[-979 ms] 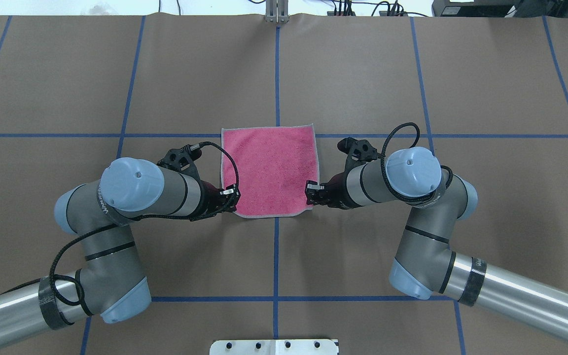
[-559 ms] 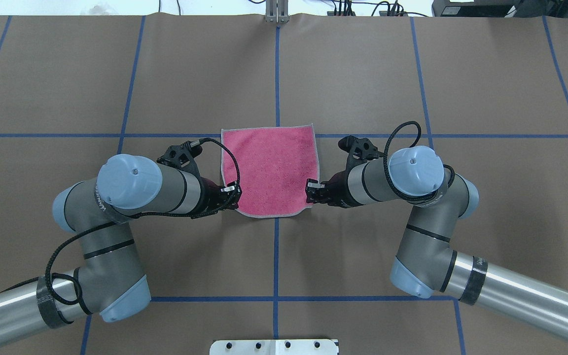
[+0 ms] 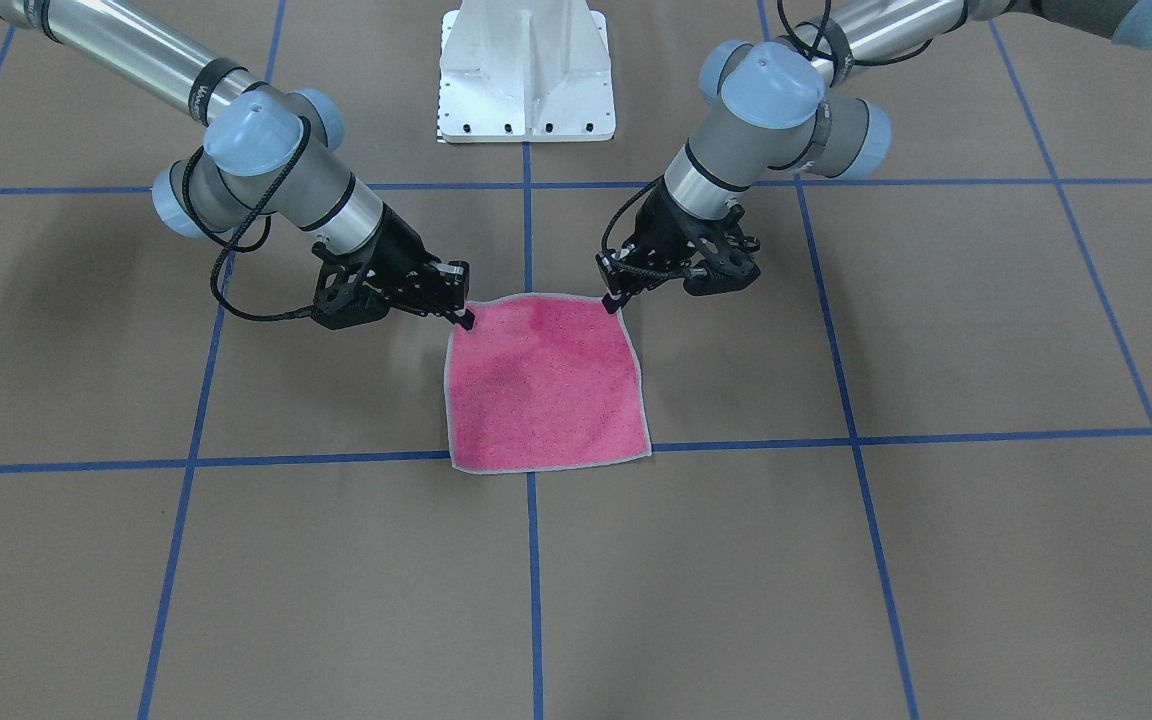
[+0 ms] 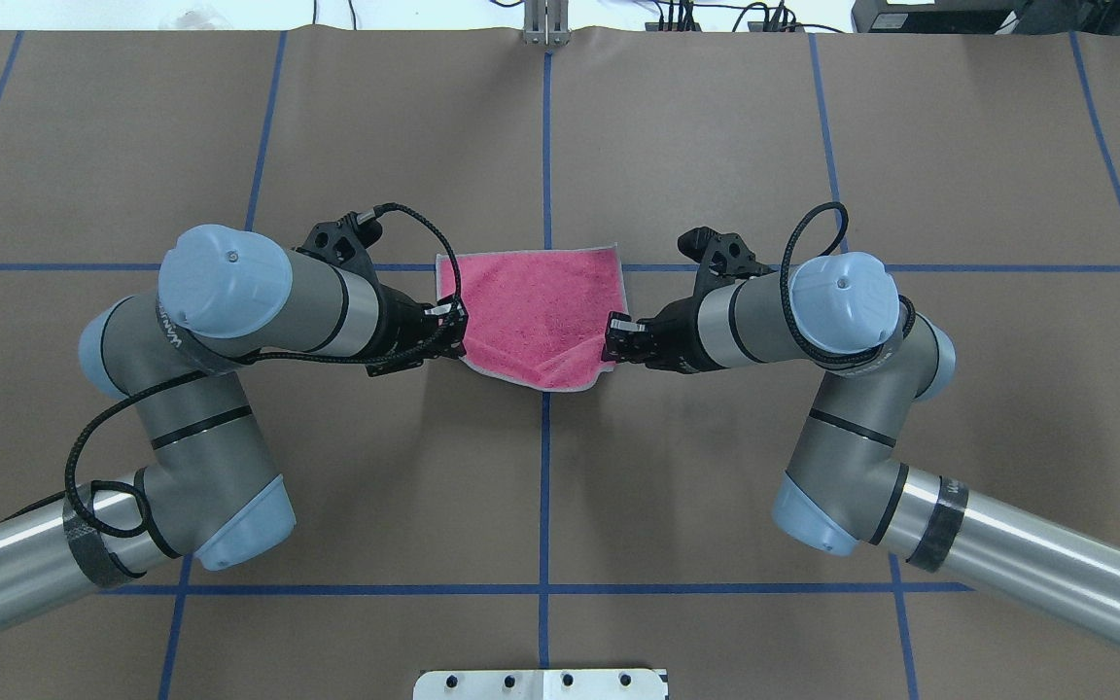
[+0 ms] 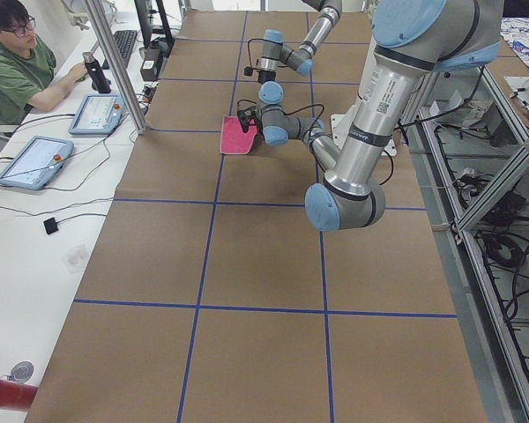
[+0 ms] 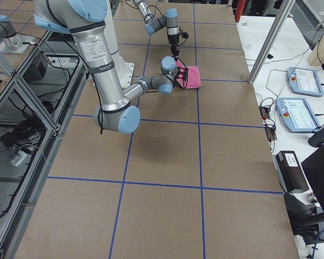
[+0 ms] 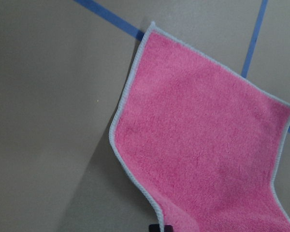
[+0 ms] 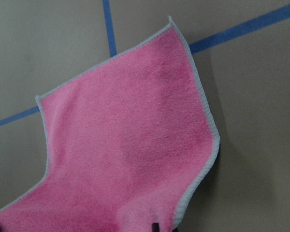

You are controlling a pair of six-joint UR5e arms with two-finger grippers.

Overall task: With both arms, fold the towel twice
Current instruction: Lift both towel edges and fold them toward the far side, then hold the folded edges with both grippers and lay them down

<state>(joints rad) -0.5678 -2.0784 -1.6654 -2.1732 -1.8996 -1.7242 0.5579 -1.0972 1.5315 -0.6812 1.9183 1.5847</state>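
Observation:
The towel (image 4: 536,311) shows its pink face with light grey edging. Its far edge lies flat on the table along a blue tape line, and its near edge is raised and sags in the middle. My left gripper (image 4: 458,326) is shut on the near left corner. My right gripper (image 4: 613,340) is shut on the near right corner. In the front-facing view the towel (image 3: 546,390) hangs between my left gripper (image 3: 614,300) and my right gripper (image 3: 463,318). Both wrist views show the pink cloth, left (image 7: 203,140) and right (image 8: 130,145), sloping down to the table. The dark grey face is hidden.
The brown table (image 4: 560,506) is marked with a blue tape grid. The white pedestal base (image 3: 526,70) stands at the robot's side. An operator (image 5: 22,70) sits with tablets beyond the table's far edge.
Both grippers have lifted the towel's near corners and carried them away from the robot toward the far edge. The near part of the towel has left the table and now sags.

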